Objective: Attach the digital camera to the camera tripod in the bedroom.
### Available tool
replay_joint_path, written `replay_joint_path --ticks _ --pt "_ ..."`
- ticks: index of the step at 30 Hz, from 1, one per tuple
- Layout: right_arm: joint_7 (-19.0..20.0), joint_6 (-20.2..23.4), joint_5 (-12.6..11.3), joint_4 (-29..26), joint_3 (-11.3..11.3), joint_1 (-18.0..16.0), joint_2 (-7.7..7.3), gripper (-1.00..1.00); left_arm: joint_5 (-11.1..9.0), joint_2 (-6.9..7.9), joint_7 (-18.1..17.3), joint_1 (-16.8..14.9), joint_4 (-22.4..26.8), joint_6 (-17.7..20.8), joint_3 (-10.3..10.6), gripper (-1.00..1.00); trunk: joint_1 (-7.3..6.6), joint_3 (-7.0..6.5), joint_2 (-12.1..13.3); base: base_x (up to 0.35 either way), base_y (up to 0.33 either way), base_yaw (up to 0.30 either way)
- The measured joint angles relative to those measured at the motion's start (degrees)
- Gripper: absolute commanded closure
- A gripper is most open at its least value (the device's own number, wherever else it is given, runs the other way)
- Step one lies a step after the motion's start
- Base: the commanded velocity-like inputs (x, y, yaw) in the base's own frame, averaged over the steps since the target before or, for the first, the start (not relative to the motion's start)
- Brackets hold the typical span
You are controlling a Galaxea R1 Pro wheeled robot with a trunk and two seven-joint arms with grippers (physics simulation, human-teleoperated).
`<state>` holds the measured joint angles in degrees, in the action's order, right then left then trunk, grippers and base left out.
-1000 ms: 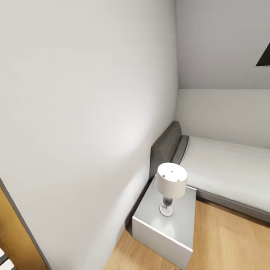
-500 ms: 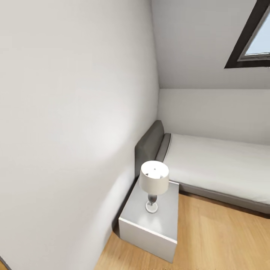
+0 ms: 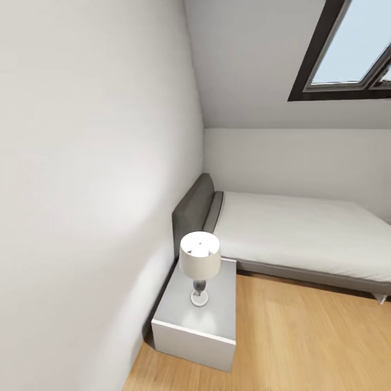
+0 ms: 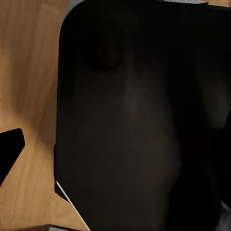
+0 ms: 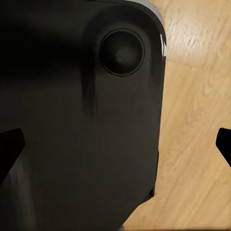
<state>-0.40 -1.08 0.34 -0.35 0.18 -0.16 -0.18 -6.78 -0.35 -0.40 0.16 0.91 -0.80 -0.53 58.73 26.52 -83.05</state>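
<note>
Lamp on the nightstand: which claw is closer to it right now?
Cannot tell left from right. The lamp stands on the nightstand in the head view; the left claw and the right claw each point down at wood floor beside a dark body.

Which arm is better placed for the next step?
Neither yet: the left gripper and right gripper both hang open over the wood floor beside the robot's base; ahead are a lamp, nightstand and bed. Likely driving comes first.

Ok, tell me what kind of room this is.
Most likely a bedroom: a bed with a grey headboard, a lamp on a nightstand beside it, and a skylight in the sloped ceiling.
</note>
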Motion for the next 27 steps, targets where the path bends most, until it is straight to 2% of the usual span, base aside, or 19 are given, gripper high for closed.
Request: replay_joint_path --ticks 27 --pt "0.01 0.13 0.06 0.0 0.21 0.0 0.2 -1.0 -0.42 -0.09 0.0 0.0 0.01 0.0 0.03 -1.0 0.0 0.0 0.0 0.0 0.0 -0.296"
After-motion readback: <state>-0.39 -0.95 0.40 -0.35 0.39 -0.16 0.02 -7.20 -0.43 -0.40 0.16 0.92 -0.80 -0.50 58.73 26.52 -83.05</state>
